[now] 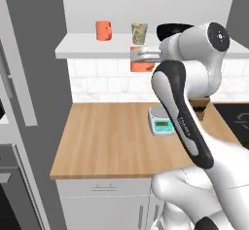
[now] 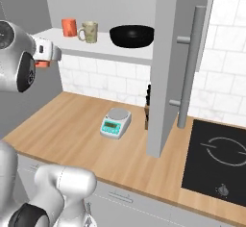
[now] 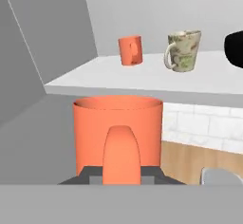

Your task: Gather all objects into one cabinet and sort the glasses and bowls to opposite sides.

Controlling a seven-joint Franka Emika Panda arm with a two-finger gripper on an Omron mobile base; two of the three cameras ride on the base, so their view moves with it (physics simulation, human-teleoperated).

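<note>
The hand (image 3: 121, 180) is grasping an orange cup with a handle (image 3: 118, 135), held upright in the air just before and below the cabinet's white shelf (image 3: 142, 78), and farther on this shelf stand another orange cup (image 3: 130, 50), the beige speckled cup (image 3: 183, 51) and the black bowl (image 2: 132, 35)

Setting was a rendered home kitchen. Evidence: wooden counter (image 1: 112, 136) over grey drawer fronts (image 1: 102, 192), white tiled backsplash (image 1: 107, 80), black induction hob (image 2: 216, 161) set into the counter, kitchen scale (image 2: 115, 123), and an open wall cabinet (image 2: 96, 53) holding cups.
</note>
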